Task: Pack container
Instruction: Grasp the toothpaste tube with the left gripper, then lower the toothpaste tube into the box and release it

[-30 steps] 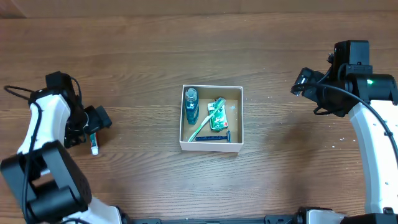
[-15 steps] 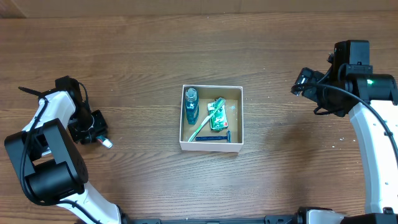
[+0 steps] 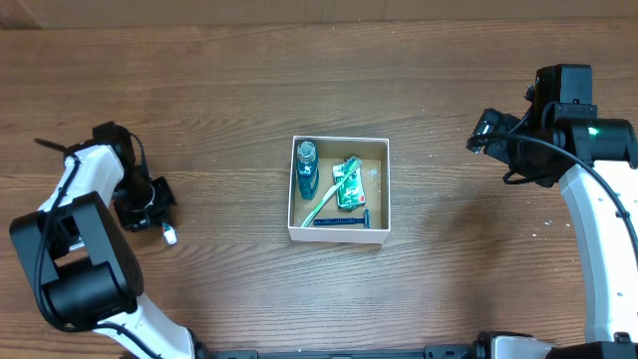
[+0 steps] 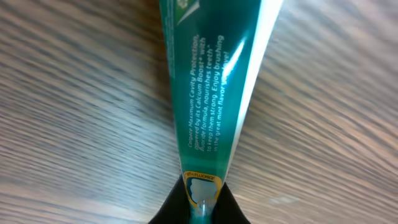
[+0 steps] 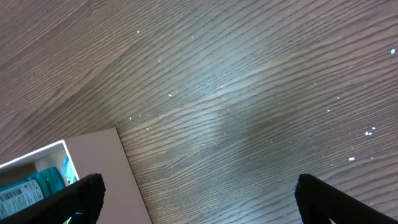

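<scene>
Teal toothpaste tube [image 4: 214, 93] pinched in the left gripper [image 4: 200, 202], well apart from the container [image 3: 337, 236].
Next comes a carry over the white rim, I'd say; the right gripper [image 5: 199, 205] hangs spread wide, empty.

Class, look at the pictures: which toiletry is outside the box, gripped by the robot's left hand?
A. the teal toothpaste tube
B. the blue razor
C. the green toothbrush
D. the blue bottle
A: the left wrist view shows the teal toothpaste tube pinched in the left hand over the table, well left of the container.
</scene>
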`<state>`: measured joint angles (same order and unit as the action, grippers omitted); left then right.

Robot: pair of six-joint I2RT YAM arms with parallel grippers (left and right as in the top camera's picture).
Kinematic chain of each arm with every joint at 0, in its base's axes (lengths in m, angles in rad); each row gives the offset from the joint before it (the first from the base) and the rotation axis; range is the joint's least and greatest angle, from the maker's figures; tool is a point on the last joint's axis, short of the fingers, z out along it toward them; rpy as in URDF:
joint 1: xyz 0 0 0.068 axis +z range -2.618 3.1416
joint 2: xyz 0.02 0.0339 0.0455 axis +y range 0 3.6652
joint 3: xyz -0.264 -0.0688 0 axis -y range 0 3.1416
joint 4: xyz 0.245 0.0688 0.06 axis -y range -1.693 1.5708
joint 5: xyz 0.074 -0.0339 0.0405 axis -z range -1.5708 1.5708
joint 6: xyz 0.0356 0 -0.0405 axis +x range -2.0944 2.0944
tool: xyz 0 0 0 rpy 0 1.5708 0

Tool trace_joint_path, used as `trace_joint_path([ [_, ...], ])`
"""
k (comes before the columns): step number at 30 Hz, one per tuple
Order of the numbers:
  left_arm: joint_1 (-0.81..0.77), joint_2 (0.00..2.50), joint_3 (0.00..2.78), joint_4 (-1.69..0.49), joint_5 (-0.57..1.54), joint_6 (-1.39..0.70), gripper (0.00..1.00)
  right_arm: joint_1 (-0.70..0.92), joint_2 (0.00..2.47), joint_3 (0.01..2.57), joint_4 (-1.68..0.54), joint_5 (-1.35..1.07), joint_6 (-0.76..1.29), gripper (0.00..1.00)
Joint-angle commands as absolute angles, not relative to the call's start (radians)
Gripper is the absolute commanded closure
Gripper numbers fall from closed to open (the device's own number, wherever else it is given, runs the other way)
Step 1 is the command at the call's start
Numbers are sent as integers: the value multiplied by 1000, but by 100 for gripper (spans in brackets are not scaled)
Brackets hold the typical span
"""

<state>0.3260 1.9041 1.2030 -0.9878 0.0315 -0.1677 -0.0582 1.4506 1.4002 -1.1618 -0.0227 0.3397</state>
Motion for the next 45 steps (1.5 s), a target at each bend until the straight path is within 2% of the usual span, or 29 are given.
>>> trace_joint_path([
  [1, 209, 1674, 1208, -990, 65, -122, 96, -60, 1452, 1402, -1153, -28, 336, 0],
  [5, -44, 1422, 1208, -965, 64, -14, 96, -60, 1478, 1402, -1142, -28, 337, 0],
  [8, -235, 1329, 1208, -923, 16, 64, 96, -60, 1501, 1402, -1147, -29, 338, 0],
  [11, -452, 1309, 1208, -855, -10, 113, 96, -60, 1508, 1401, -1147, -29, 341, 0],
  [15, -639, 1365, 1208, -780, -11, 167, 96, -60, 1508, 1402, -1148, -29, 341, 0],
  [19, -710, 1462, 1208, -742, -10, 176, 96, -60, 1508, 1401, -1151, -28, 341, 0],
  [29, -713, 1738, 1208, -745, 4, 175, 96, -60, 1508, 1402, -1154, -29, 340, 0],
  [30, -713, 1749, 1208, -748, 4, 175, 88, -60, 1508, 1402, -1155, -29, 340, 0],
  [32, -713, 1752, 1208, -748, 4, 175, 58, -60, 1508, 1402, -1154, -29, 340, 0],
  [34, -713, 1749, 1222, -756, -4, 175, 42, -60, 1508, 1401, -1154, -29, 340, 0],
  [36, -713, 1748, 1267, -783, -4, 175, 32, -60, 1508, 1401, -1154, -28, 340, 0],
  [40, -714, 1739, 1428, -897, -4, 167, 27, -60, 1508, 1402, -1143, -28, 340, 0],
  [44, -714, 1729, 1641, -1059, -12, 167, 27, -60, 1508, 1402, -1124, -28, 336, 0],
  [45, -714, 1726, 1695, -1102, -19, 163, 23, -60, 1508, 1404, -1119, -28, 324, 0],
])
